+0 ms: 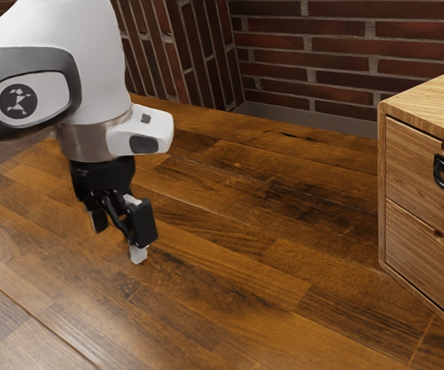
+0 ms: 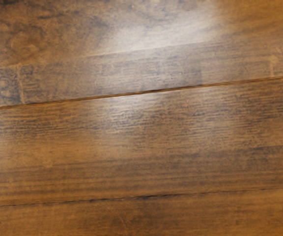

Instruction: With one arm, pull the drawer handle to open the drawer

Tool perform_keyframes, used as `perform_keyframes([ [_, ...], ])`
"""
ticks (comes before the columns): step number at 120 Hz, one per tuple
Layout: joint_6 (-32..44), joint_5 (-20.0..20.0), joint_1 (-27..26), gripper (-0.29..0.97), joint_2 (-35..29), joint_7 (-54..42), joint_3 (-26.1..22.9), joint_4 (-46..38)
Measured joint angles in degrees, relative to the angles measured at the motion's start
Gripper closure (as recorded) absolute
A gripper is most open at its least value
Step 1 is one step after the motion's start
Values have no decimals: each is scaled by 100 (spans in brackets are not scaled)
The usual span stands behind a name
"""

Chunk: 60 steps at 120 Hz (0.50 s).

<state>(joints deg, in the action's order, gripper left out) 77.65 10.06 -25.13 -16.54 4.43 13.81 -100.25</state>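
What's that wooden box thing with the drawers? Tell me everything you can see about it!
It is a light wooden cabinet at the exterior view's right, cut off by the picture's edge. It has a flat grained top and two drawer fronts, one above the other. The upper drawer carries a curved black handle, partly in view; the lower drawer shows none. Both look shut. It stands upright on the dark plank floor; nothing else touches it.

Downward tool [image 1: 118, 240] (jaws apart)
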Motion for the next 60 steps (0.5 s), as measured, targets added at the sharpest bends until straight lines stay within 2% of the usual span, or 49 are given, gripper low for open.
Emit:
perform_keyframes([
  [14,595,0,-3,0,165,-8,-63,73],
  [20,925,-148,-8,0,447,167,-84,199],
  [26,1189,-447,15,0,872,651,-348,466],
  [40,1654,-887,-196,0,2169,2006,-947,2213],
  [48,1933,-995,-293,0,2418,2673,-1090,2644],
  [60,2247,-1152,-159,0,2498,3586,-1142,2796],
])
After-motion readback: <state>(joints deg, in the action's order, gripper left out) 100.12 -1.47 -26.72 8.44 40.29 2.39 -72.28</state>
